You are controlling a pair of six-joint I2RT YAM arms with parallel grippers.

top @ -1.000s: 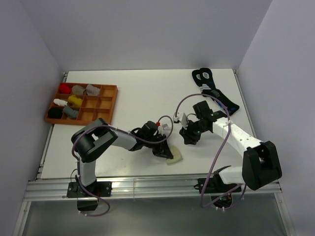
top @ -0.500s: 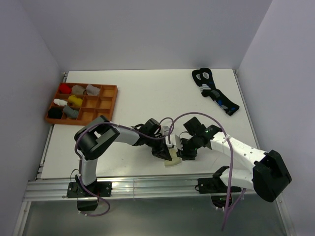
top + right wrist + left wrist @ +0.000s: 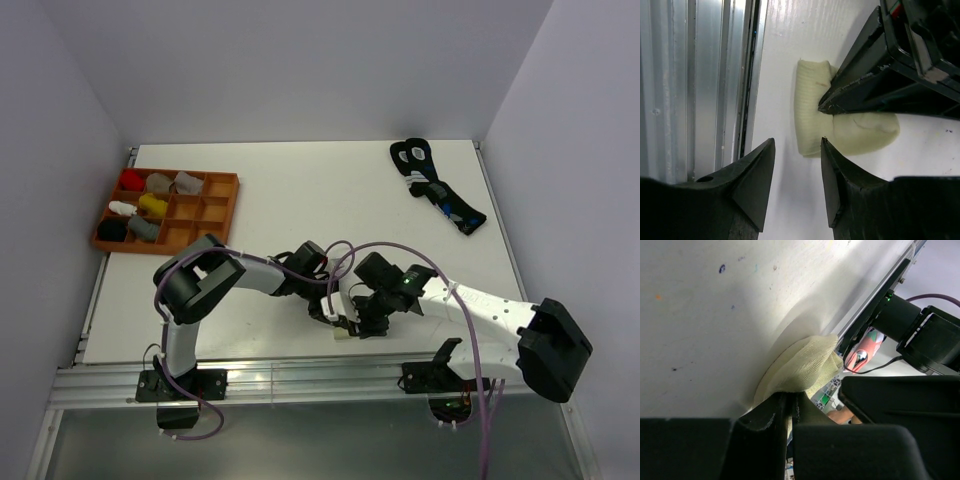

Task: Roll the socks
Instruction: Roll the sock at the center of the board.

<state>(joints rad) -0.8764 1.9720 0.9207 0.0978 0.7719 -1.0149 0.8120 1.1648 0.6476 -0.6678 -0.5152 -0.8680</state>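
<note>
One of the socks, a pale cream-yellow one [image 3: 812, 100], lies folded near the table's front edge. My left gripper [image 3: 790, 401] is shut on its fabric [image 3: 805, 365]; the black left fingers [image 3: 875, 85] show from the right in the right wrist view, pinching the fold. My right gripper [image 3: 797, 143] is open, its tips just short of the sock's near end, with nothing between them. From above, both grippers [image 3: 335, 316] [image 3: 360, 324] crowd over the sock [image 3: 342, 334], which is mostly hidden.
An orange compartment tray [image 3: 222, 215] with small sock bundles stands at the back left. Black socks with blue-and-white marks [image 3: 438, 190] lie at the back right. The aluminium rail [image 3: 705, 75] along the table's front edge runs right beside the sock.
My right arm has swung from mid-table down and left to the sock at the front edge. The left gripper has kept its hold and shifted slightly with the sock.
</note>
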